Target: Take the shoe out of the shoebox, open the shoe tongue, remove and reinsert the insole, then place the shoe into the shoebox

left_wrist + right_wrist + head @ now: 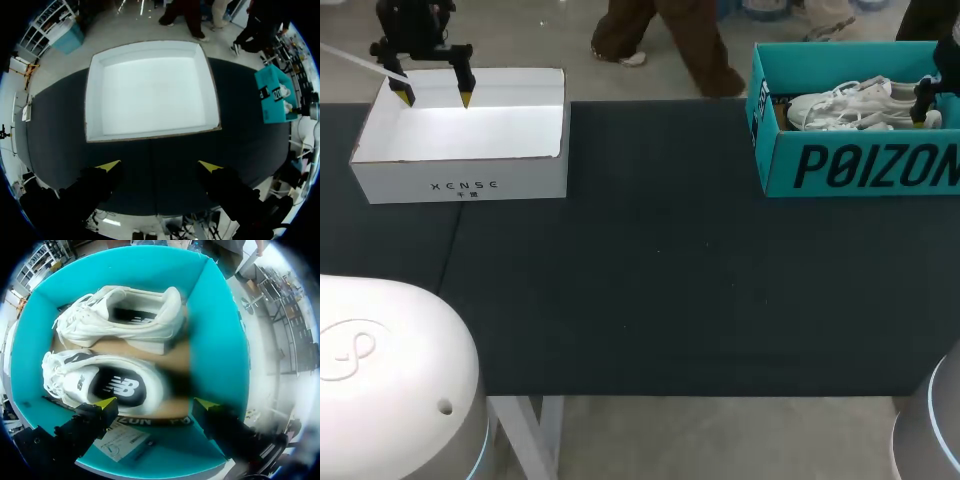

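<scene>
A teal shoebox (pixel 860 165) stands at the table's far right with two white sneakers (pixel 855 105) inside. In the right wrist view the nearer shoe (pixel 107 382) lies just ahead of my open right gripper (pixel 156 404), which hangs above the box (pixel 220 350); the second shoe (pixel 125 317) lies on its side beyond it. In the head view only one yellow tip of the right gripper (pixel 920 118) shows over the box. My left gripper (pixel 432 95) hangs open over a white empty box (pixel 460 150) at the far left, seen beneath the left gripper (pixel 159 166) in its wrist view.
The white box (pixel 150 90) is open-topped and empty. A dark cloth covers the table (pixel 650 290) between the two boxes. My robot's white bases (pixel 390 380) sit at the near corners.
</scene>
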Robot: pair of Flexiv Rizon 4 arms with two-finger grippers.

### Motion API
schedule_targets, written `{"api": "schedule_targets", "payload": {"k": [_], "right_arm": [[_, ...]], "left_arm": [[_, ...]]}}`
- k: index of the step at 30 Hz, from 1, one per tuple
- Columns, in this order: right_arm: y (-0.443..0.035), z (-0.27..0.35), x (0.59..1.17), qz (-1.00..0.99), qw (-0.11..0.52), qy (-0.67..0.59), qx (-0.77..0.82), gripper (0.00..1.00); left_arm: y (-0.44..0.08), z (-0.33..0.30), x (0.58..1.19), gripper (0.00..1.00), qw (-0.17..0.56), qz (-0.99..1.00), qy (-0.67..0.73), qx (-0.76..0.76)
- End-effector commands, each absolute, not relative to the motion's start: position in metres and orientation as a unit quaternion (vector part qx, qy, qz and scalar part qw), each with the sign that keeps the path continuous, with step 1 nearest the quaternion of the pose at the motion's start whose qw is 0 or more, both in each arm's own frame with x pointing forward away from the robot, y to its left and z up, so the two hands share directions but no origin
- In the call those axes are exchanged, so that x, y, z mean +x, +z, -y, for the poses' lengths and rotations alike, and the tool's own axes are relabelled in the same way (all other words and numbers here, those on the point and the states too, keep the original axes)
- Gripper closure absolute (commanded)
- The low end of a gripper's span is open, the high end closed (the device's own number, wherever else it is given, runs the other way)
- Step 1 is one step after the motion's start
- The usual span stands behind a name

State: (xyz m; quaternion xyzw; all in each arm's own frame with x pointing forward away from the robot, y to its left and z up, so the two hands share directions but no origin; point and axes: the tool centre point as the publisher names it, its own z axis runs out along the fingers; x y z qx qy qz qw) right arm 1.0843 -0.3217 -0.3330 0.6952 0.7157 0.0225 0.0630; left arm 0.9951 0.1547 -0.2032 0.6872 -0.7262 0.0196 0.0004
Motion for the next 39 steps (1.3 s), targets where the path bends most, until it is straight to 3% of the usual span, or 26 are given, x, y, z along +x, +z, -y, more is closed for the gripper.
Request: {"api": "schedule_targets", "payload": {"k": [1, 6, 7, 8, 11, 28, 39], "right_arm": [[-0.342, 0.323, 1.091, -0.717, 0.058, 0.018, 0.695, 0.00], [-0.345, 0.323, 1.092, -0.718, 0.058, 0.015, 0.694, 0.00], [-0.345, 0.323, 1.093, -0.717, 0.058, 0.016, 0.694, 0.15], [-0.345, 0.323, 1.093, -0.717, 0.058, 0.016, 0.695, 0.51], [-0.343, 0.324, 1.093, -0.715, 0.061, 0.019, 0.696, 1.00], [-0.338, 0.331, 1.089, -0.707, 0.073, 0.021, 0.703, 1.00], [-0.308, 0.327, 1.090, -0.697, 0.082, 0.015, 0.713, 1.00]], "left_arm": [[-0.203, -0.155, 0.995, 0.00, 0.000, 0.726, 0.019, 0.687], [-0.203, -0.155, 0.995, 0.00, 0.000, 0.726, 0.019, 0.687], [-0.203, -0.155, 0.995, 0.00, 0.000, 0.726, 0.019, 0.687], [-0.203, -0.155, 0.995, 0.00, 0.000, 0.726, 0.019, 0.687], [-0.203, -0.155, 0.995, 0.00, 0.000, 0.726, 0.019, 0.687], [-0.203, -0.155, 0.995, 0.00, 0.000, 0.726, 0.019, 0.687], [-0.203, -0.155, 0.995, 0.00, 0.000, 0.726, 0.019, 0.687]]}}
